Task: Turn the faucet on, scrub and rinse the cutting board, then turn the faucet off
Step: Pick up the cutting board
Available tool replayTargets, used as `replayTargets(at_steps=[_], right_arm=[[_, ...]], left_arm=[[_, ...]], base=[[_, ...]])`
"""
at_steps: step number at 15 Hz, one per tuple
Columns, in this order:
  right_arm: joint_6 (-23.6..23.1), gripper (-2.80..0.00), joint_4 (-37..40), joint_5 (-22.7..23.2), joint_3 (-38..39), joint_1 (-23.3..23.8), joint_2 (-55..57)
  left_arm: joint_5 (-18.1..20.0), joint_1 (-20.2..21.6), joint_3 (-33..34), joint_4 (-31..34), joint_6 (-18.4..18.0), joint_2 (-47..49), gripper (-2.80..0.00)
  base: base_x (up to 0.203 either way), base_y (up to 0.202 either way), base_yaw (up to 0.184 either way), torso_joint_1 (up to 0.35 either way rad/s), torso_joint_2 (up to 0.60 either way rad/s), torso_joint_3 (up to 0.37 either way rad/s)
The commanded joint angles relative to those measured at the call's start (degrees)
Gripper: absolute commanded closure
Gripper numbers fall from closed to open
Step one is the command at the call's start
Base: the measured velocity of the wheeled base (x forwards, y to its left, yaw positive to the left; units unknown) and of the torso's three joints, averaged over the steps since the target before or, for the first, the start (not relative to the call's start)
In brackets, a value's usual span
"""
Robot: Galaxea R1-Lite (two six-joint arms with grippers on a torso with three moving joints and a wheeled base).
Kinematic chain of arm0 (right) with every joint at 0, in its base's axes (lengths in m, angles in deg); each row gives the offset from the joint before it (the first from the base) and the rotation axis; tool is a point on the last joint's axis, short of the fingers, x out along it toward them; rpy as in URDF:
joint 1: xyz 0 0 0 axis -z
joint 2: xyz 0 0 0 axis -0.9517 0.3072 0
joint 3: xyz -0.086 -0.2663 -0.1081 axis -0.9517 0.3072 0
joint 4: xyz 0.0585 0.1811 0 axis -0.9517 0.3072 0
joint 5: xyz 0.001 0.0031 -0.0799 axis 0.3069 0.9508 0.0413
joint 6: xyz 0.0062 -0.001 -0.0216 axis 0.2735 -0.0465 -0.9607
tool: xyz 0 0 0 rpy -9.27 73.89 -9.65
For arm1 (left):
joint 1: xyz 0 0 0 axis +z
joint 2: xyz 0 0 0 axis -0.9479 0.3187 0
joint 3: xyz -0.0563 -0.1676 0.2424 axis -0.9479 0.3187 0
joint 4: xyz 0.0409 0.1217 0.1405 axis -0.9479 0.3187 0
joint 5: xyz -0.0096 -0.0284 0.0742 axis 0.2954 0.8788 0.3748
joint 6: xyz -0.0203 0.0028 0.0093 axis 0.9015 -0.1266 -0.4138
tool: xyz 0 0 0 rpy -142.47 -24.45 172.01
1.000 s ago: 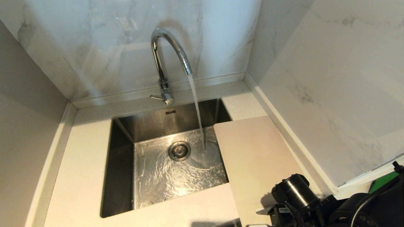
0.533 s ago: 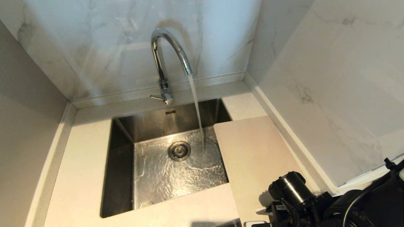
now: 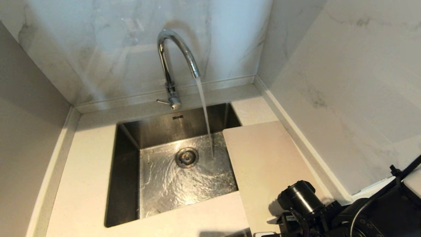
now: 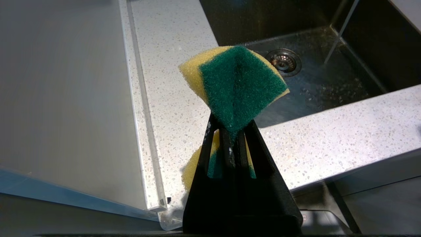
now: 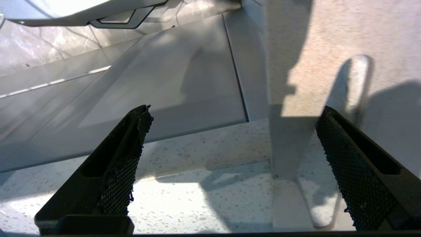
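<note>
The chrome faucet (image 3: pixel 174 59) stands behind the sink and water streams from its spout into the basin. The cream cutting board (image 3: pixel 263 164) lies flat on the counter right of the sink, its left edge overhanging the basin. In the right wrist view the board (image 5: pixel 329 39) shows its handle slot (image 5: pixel 353 82). My right gripper (image 5: pixel 233 112) is open over the board's near end, one finger above the slot and the other above bare counter. My left gripper (image 4: pixel 232 123) is shut on a green and yellow sponge (image 4: pixel 236 85), in front of the counter left of the sink.
The steel sink (image 3: pixel 128 144) has a round drain (image 3: pixel 186 157) and rippling water on its floor. Marble walls close in behind and right of the board. The speckled counter (image 3: pixel 85 171) runs left of the sink. My right arm's wrist (image 3: pixel 301 199) fills the lower right.
My right arm has edged slightly left at the board's near end. The water keeps running and the board has not moved.
</note>
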Motion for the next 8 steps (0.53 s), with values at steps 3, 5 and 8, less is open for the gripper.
replayTargets(at_steps=[3,5,8], right_arm=[[-0.77,-2.80,-0.04,0.03,0.13,-0.07,0.68],[-1.02,-2.80,-0.04,0.10,0.43,-0.07,0.67],[-1.02,-2.80,-0.11,0.10,0.50,-0.07,2.02]], left_arm=[[-0.02,0.00,0.09,-0.03,0.04,-0.01,0.00],[-0.02,0.00,0.17,-0.03,0.07,-0.01,0.00],[-0.02,0.00,0.09,-0.03,0.07,-0.01,0.00]], base=[[0.000,0.000,0.000,0.000,0.00,0.000],[0.000,0.000,0.000,0.000,0.00,0.000],[0.000,0.000,0.000,0.000,0.00,0.000]])
